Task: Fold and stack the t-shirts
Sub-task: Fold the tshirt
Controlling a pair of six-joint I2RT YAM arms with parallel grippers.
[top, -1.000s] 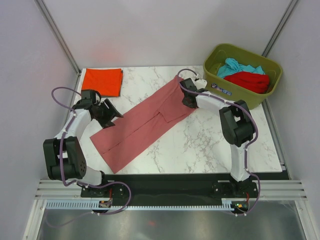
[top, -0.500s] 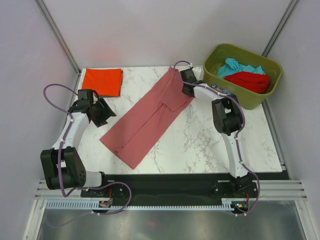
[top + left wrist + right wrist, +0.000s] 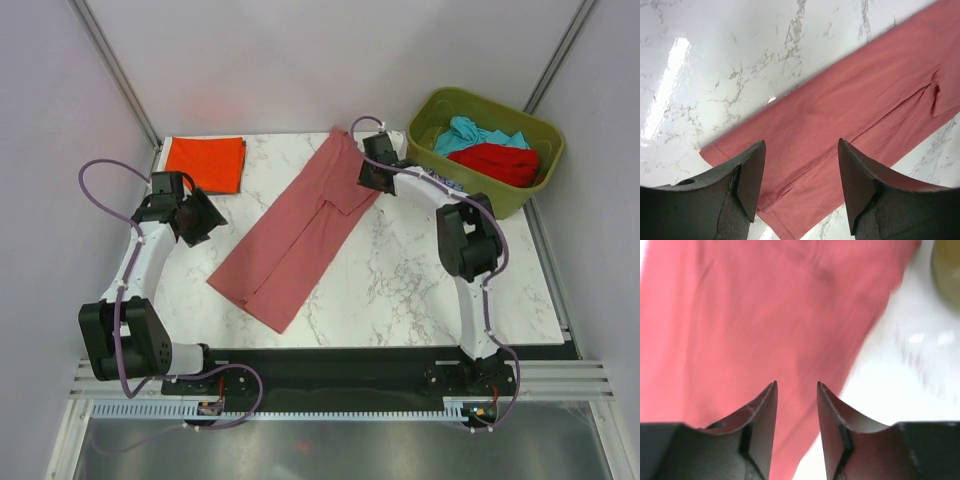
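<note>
L arm: bent, L tool open, empty, over table beside pink t-shirt. R arm: stretched fwd, R tool open, empty, above t-shirt's far end. T-shirt lies flat, diagonal, mid-table.

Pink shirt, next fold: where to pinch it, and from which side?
The pink shirt lies flat as a long diagonal strip. Likely pinch its near-right corner, coming in from the right with the open right gripper, since that edge sits exposed.

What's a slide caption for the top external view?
Pink t-shirt folded into a long diagonal strip on the table; right gripper open over its far end, left gripper open beside it.
</note>
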